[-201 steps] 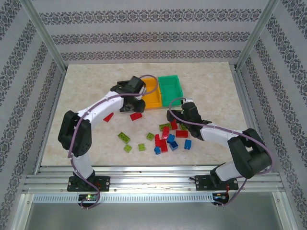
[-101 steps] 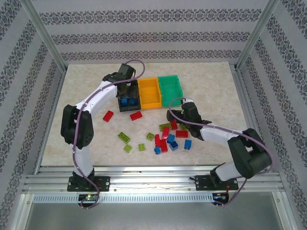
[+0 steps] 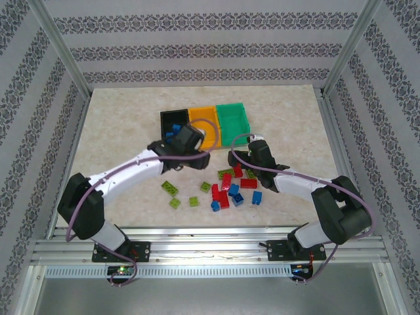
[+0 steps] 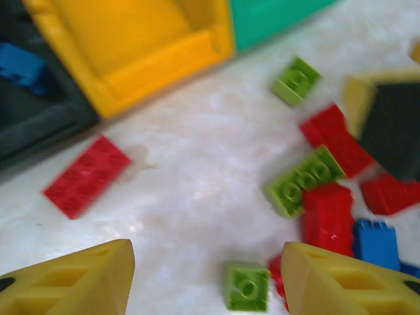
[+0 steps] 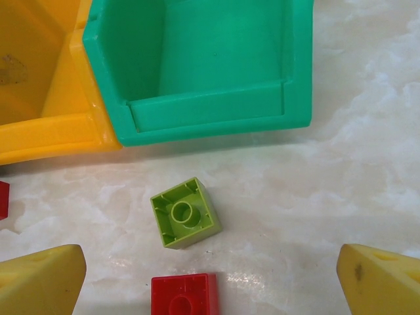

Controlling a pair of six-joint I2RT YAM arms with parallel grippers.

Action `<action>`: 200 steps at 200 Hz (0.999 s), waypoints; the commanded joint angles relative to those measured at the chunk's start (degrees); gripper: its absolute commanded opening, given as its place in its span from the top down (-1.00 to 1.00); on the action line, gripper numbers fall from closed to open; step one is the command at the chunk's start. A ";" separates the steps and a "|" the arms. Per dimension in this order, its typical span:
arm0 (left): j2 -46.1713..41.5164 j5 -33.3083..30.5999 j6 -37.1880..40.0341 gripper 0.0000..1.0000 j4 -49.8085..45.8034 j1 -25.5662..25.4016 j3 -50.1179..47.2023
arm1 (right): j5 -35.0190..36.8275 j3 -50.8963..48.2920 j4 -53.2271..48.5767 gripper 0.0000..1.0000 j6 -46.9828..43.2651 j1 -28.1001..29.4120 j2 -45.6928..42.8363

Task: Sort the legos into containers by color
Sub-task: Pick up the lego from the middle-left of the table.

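Observation:
The black bin [image 3: 172, 121], orange-yellow bin [image 3: 205, 120] and green bin [image 3: 234, 118] stand in a row at the back. Blue legos [image 4: 20, 62] lie in the black bin. A loose pile of red, blue and lime legos [image 3: 233, 187] lies in front of them. My left gripper [image 4: 207, 283] hangs open and empty over bare table, with a small lime brick [image 4: 247, 287] on the table below it and a red brick [image 4: 86, 176] to the left. My right gripper [image 5: 210, 283] is open above an upturned lime brick [image 5: 187, 213] and a red brick [image 5: 185, 296], just in front of the green bin [image 5: 203, 59].
Three lime bricks [image 3: 175, 195] lie apart at the near left of the pile. The two gripper heads [image 3: 199, 146] [image 3: 237, 157] are close together in front of the bins. Metal frame posts and patterned walls surround the table [image 3: 118, 118].
My left gripper went over the black bin, opened, and has swung back down and right toward the pile, empty. The right arm has not moved.

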 commanded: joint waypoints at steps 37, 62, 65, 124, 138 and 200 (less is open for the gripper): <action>0.02 -9.21 -1.08 -0.20 10.25 -19.07 -8.89 | -2.06 0.62 0.87 -0.97 1.99 -1.83 0.27; 3.24 -13.62 -5.54 -0.20 7.95 -26.26 -9.38 | -2.15 0.57 0.66 -0.96 2.04 -2.05 0.22; 3.65 -13.77 -6.10 -0.20 7.62 -26.71 -9.39 | -2.19 0.53 0.67 -0.96 2.04 -2.06 0.10; 4.41 -13.95 -8.48 -0.33 4.66 -27.40 -12.25 | -2.56 0.16 1.17 -0.96 2.41 -2.06 -0.36; 4.77 -13.01 -9.14 -0.33 2.88 -27.19 -11.93 | -2.33 0.04 1.36 -0.96 2.40 -2.06 -0.24; 9.00 -7.88 -7.93 -0.30 5.34 -25.37 -12.27 | -2.42 0.63 0.70 -0.96 2.16 -1.80 0.32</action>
